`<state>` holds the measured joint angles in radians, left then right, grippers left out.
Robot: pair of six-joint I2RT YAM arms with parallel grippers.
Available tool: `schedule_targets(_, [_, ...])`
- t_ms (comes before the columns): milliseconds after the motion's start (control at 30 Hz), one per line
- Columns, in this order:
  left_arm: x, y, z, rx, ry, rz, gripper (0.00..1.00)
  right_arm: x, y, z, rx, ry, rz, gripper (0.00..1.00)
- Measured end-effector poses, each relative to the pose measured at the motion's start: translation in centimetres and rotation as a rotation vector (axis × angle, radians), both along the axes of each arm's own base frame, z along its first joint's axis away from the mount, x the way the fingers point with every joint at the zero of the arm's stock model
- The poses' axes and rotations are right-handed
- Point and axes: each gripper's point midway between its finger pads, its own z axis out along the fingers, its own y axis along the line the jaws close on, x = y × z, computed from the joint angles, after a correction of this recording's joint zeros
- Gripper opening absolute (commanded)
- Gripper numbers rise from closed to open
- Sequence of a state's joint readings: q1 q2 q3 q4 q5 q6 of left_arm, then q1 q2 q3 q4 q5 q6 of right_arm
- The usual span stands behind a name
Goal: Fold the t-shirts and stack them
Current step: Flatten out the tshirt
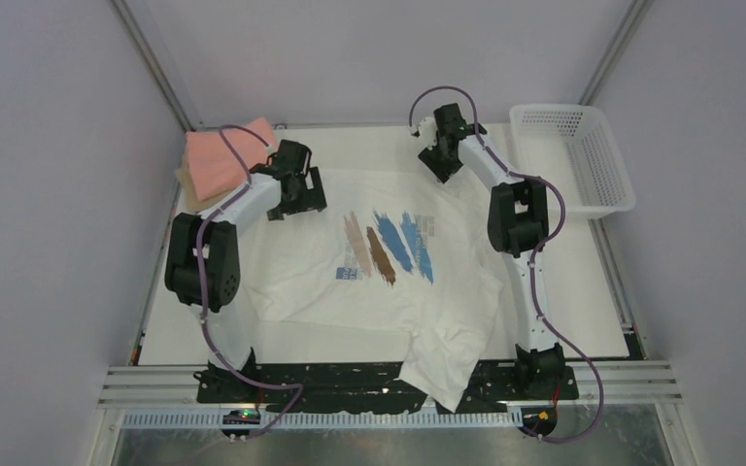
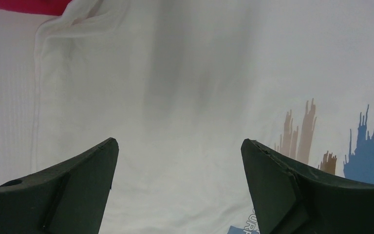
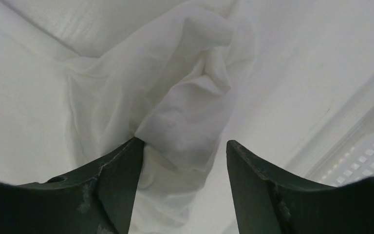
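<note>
Tee (image 1: 311, 282): white, print up, spread on table (image 1: 583, 291), one flap spilling over the near edge. My R gripper (image 3: 183, 141) sits at its far-right corner, jaws apart, crumpled fold btwn them, one finger (image 3: 112, 170) touching cloth, not yet pinched. My L gripper (image 2: 178, 140) hangs wide apart over the far-left part. Fold lies dead ahead of R; R arm nearer.
</note>
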<state>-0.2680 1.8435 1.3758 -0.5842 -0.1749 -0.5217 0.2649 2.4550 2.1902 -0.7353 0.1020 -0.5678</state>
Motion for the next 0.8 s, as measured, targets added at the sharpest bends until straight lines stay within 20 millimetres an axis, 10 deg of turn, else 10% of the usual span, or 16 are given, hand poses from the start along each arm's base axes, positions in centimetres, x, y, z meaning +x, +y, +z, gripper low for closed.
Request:
schedule_targets(233, [-0.1, 0.2, -0.6, 0.013, 0.015, 0.008, 1.00, 1.0, 0.2, -0.2, -0.004, -0.017, 0.017, 0.23])
schedule_targets(800, [-0.9, 0.7, -2.6, 0.025, 0.079, 0.038, 1.00, 4.7, -6.8, 2.5, -0.086, -0.242, -0.322, 0.32])
